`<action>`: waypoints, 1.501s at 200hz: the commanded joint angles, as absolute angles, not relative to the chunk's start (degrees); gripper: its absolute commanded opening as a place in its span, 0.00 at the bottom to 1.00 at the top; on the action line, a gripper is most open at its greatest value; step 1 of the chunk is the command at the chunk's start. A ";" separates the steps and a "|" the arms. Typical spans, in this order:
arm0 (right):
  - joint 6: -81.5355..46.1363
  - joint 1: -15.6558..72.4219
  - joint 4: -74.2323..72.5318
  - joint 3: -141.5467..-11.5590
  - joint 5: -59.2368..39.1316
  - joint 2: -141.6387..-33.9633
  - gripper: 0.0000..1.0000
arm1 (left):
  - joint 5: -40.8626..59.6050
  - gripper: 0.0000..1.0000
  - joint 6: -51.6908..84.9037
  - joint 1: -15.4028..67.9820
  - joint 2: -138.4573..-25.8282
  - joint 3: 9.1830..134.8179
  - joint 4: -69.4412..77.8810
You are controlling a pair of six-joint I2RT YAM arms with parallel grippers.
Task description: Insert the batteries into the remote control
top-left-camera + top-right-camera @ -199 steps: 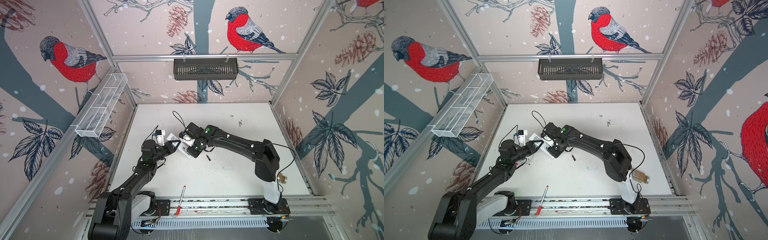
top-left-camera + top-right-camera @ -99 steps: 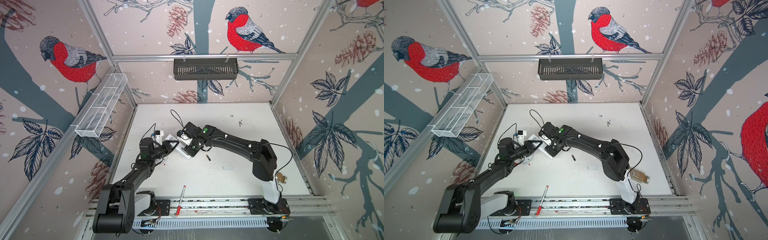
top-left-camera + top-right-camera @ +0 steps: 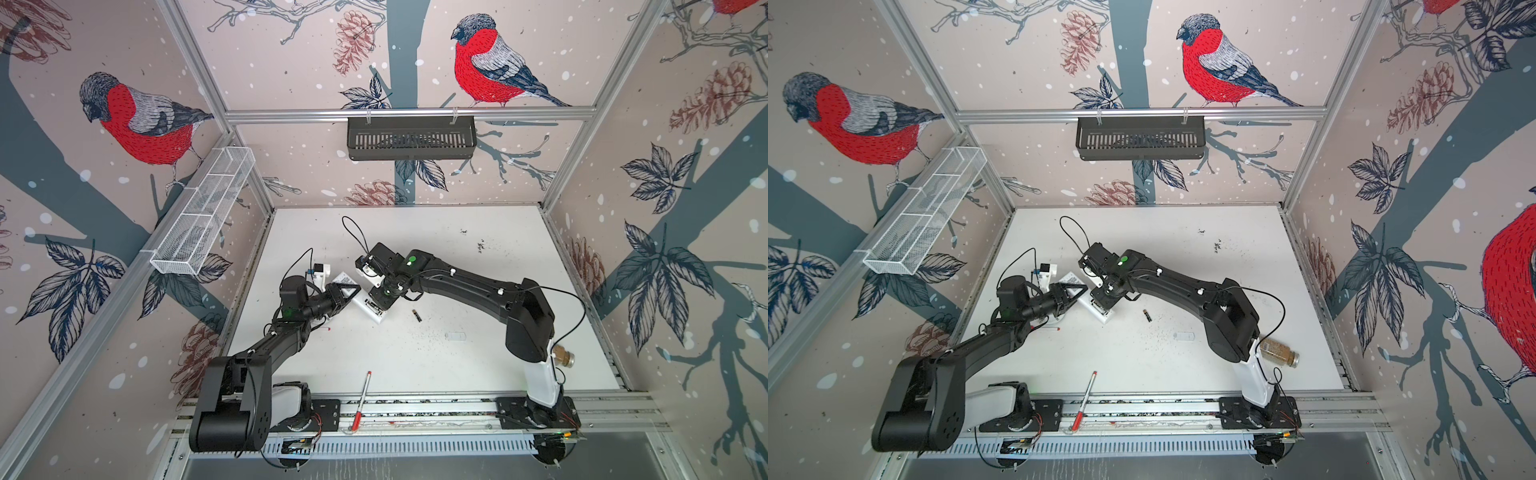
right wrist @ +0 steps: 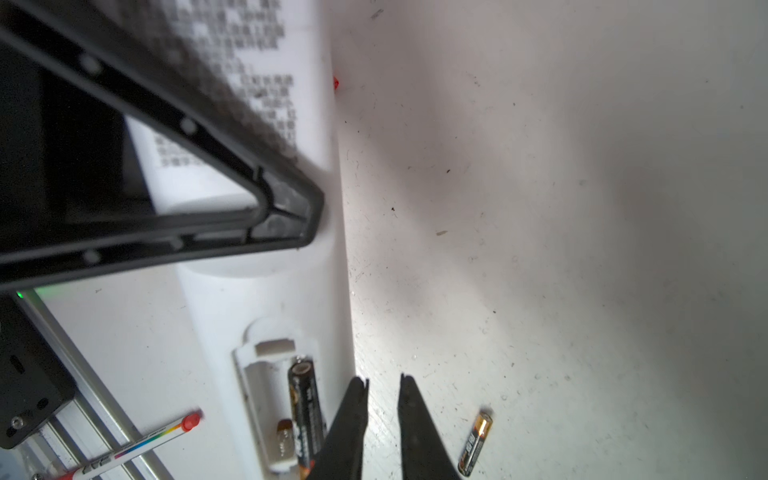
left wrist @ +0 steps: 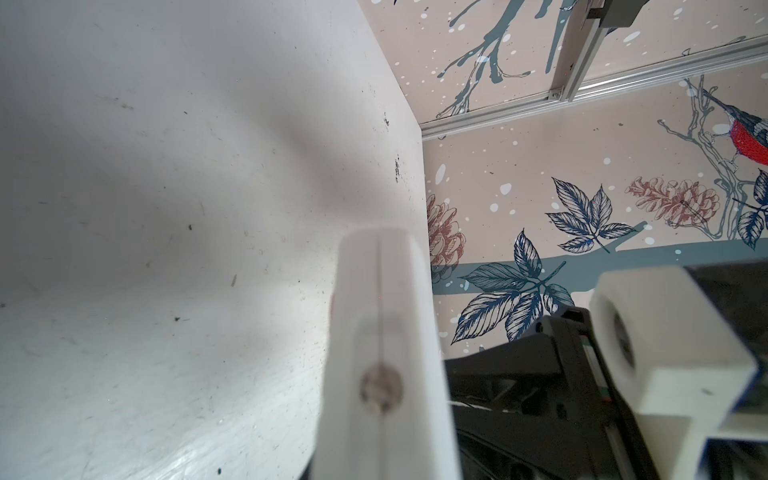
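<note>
Fingertips of the right pincer (image 4: 382, 380) stand slightly apart with nothing between them, just beside the remote (image 4: 266, 299), where the seated battery (image 4: 306, 411) fills one side of the open bay and the empty slot (image 4: 259, 399) waits. The loose battery (image 3: 417, 316) lies on the table (image 3: 457, 257) near frame centre in both top views, just right of the remote's lower-right end. Its long axis is near upright in the frame and roughly in line with the fingers, so they should close across its width. The left pincer (image 3: 351, 291) is clamped on the remote's upper-left half, so the right arm is nearer. Bare table surrounds the cell, and the pen (image 3: 361, 401) lies well apart, lower in the frame.
</note>
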State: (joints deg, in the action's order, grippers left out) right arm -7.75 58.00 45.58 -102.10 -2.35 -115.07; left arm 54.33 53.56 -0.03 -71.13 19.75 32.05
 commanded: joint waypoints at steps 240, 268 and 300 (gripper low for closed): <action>-2.18 42.54 19.82 -74.21 -64.49 -104.80 0.63 | 70.16 0.00 58.69 2.64 -71.61 23.02 46.49; -2.00 42.63 19.77 -74.16 -64.39 -105.46 0.55 | 70.22 0.00 59.55 2.70 -71.99 23.12 47.82; -2.99 42.54 19.47 -74.66 -63.49 -106.20 0.45 | 70.46 0.00 60.03 2.88 -72.12 23.03 48.60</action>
State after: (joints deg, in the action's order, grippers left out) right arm -2.85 42.46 20.69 -74.24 -63.79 -105.75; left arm 68.73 58.72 2.63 -72.10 22.81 44.56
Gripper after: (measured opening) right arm 0.465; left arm 0.208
